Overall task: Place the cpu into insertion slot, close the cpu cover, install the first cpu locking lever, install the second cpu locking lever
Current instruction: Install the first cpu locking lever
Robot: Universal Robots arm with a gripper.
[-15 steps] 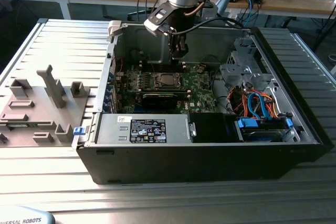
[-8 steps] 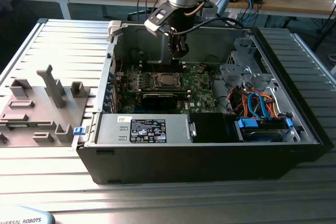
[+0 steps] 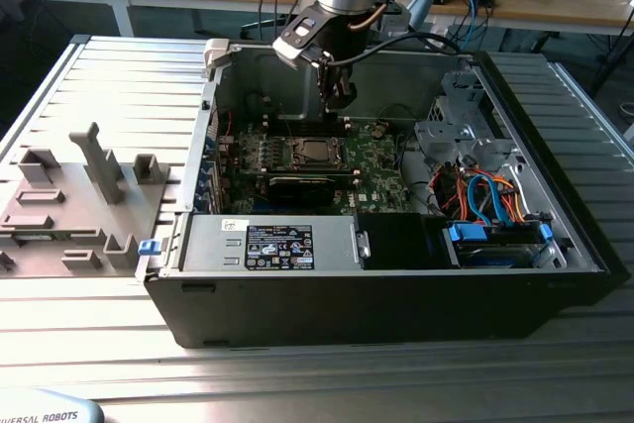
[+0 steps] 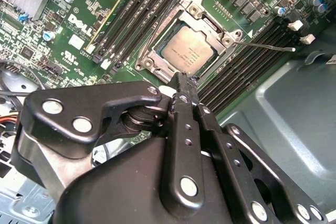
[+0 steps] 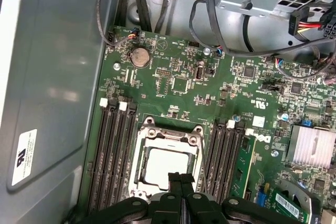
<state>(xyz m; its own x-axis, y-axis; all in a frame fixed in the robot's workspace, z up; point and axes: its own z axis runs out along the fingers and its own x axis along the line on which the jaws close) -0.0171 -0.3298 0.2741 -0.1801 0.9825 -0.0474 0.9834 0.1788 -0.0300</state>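
One gripper (image 3: 338,98), fingers pressed together, empty, hanging at 12 o'clock of chip (image 3: 315,153) in exterior view. Chip seated in socket (image 5: 137,171) on green board (image 5: 178,85); metal frame (image 5: 170,136) lying flat around it.

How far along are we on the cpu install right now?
Done: the cpu sits in the insertion slot, and the cpu cover looks lowered around it. In hand: nothing; the pincer is shut and empty, poised close above the cpu. Left: at least one locking lever sticks out sideways, apparently unlatched.
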